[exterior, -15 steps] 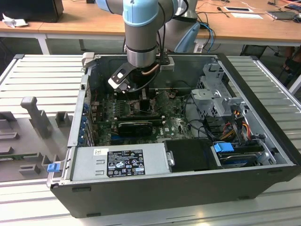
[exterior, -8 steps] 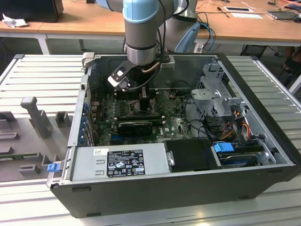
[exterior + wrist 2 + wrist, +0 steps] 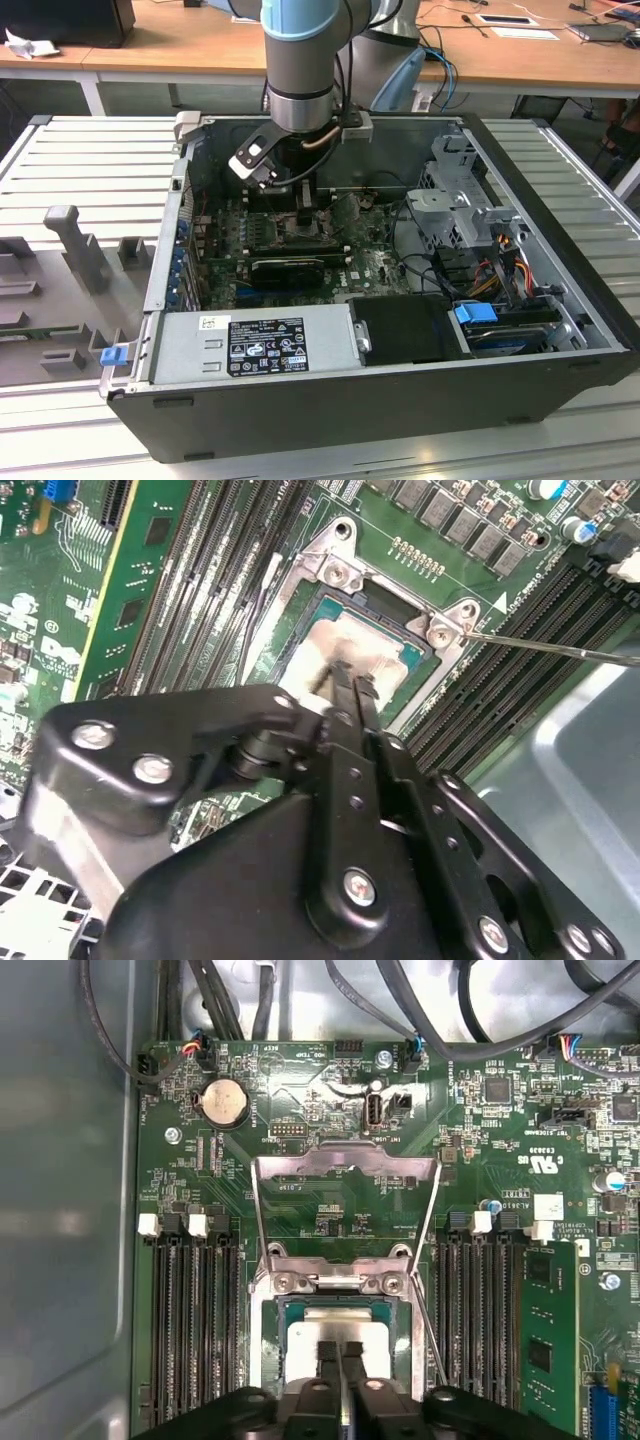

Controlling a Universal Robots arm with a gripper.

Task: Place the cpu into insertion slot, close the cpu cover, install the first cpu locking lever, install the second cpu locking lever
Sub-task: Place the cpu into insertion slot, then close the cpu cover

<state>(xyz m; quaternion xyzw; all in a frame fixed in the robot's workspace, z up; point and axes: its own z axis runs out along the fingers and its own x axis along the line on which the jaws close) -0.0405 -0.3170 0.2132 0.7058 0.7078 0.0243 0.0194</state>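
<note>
Cpu (image 3: 302, 1360): pale silvery square chip is sitting in dark metal-rimmed socket (image 3: 340, 1282).
Gripper (image 3: 341, 1346): jaws are pressing together.
Exterior view: showing black case (image 3: 400, 410).

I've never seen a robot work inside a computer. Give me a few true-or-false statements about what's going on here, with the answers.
1. The small pale silvery square chip lies flat in the dark square socket with a silvery metal rim. True.
2. The thin silvery metal cover frame is folded down over the chip. False: it is swung open, away from the socket, and the green circuit board shows through its window.
3. The black gripper has its fingers spread wide. False: they sit close together, right over the chip.
4. The blue-and-grey robot arm reaches down into an open black computer case. True.
</note>
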